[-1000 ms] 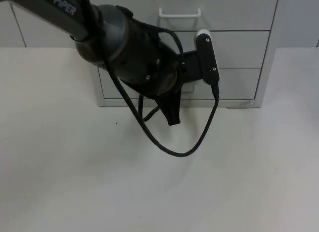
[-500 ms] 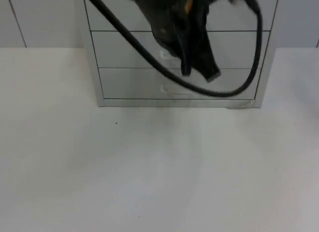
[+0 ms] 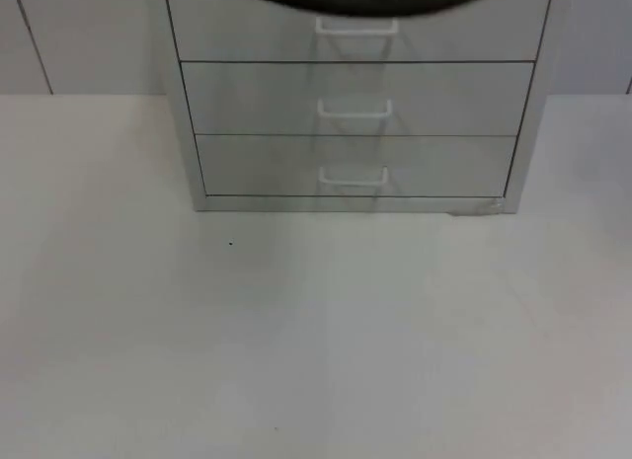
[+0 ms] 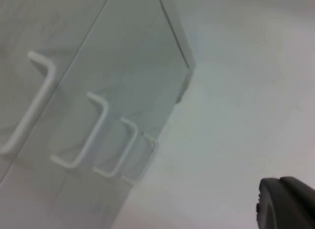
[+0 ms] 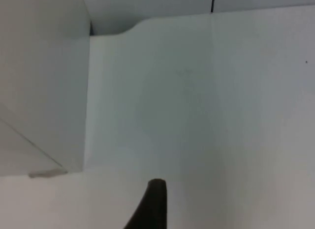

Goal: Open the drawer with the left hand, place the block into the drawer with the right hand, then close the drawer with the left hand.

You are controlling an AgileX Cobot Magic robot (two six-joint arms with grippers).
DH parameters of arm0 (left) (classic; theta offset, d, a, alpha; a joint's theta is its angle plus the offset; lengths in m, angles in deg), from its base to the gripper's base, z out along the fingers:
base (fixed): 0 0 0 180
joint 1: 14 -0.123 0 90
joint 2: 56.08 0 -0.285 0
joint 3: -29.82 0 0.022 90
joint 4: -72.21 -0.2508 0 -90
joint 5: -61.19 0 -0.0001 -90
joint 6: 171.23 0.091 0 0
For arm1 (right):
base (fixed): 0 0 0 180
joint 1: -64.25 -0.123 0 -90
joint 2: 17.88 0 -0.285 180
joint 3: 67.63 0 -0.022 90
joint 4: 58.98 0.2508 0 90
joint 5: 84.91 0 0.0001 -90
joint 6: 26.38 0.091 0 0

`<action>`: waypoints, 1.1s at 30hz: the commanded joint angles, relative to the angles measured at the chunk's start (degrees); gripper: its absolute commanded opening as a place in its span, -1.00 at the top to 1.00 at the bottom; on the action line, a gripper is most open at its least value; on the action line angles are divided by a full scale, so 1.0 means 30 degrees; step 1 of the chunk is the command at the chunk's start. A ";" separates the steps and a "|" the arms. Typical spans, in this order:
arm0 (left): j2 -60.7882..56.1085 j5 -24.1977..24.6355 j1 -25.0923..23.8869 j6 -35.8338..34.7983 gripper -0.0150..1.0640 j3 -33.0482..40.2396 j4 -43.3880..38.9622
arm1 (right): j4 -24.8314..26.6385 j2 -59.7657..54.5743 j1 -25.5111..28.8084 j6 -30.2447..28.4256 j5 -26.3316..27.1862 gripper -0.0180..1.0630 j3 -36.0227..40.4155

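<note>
Currently, you have the drawer cabinet (image 3: 355,104) at 12 o'clock on the white table (image 3: 316,331), all four drawers shut, each with a white handle: top handle (image 3: 356,26), two middle handles (image 3: 355,109), bottom handle (image 3: 353,177). Handles' long axes run 9 to 3. No block sighted on the table. Left gripper (image 4: 288,202): one fingertip seen, handles (image 4: 83,135) lying toward 9 o'clock of it, apart; spread or pressed together, cannot tell. Right gripper (image 5: 151,207): beside the cabinet's side wall (image 5: 42,81), state likewise unreadable. Judgement: left arm looks nearer the handles; drawer not yet opened.
</note>
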 commanded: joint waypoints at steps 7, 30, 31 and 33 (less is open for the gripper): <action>-0.2809 0.1486 0.0013 0.0059 0.98 -0.0095 0.1427 | 0.2083 0.1598 -0.0138 -0.1340 -0.1042 -0.53 0.0060; -1.2238 -0.1092 0.0013 -0.0200 0.98 0.7124 0.4359 | 0.8539 1.1791 -0.0138 -0.9065 -0.4442 -0.53 0.0914; -1.2950 -0.1305 0.0013 -0.0290 0.98 0.7854 0.4359 | 0.8929 1.2397 -0.0138 -0.9355 -0.4575 -0.53 0.1305; -1.4281 -0.1597 0.0013 -0.0754 0.98 0.9153 0.4399 | 0.8930 1.3485 -0.0138 -0.9506 -0.4849 -0.53 0.2111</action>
